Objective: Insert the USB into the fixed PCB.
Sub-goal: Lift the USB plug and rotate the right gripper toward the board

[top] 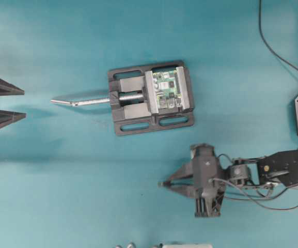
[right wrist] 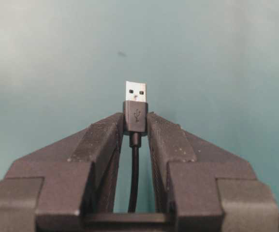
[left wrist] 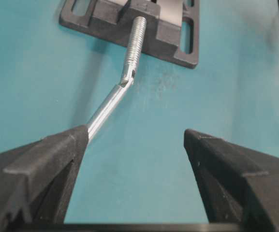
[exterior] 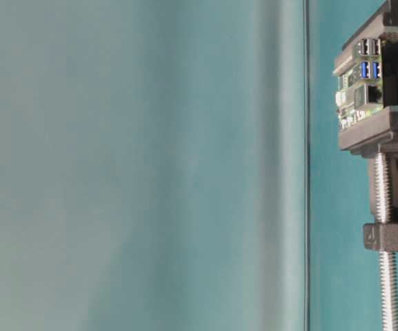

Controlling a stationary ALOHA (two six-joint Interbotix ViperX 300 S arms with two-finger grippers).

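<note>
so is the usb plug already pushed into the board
No, the USB sits pinched in the right gripper with its silver tip bare over the table, and in the overhead view that gripper is well clear of the fixed PCB.

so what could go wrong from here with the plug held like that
The right gripper pinches the USB only by its small black body, so it may tilt or slip when pushed in. The PCB sits in the vise well away from the plug, leaving the whole approach and alignment to the ports undone. The cable between the fingers could snag.
</note>
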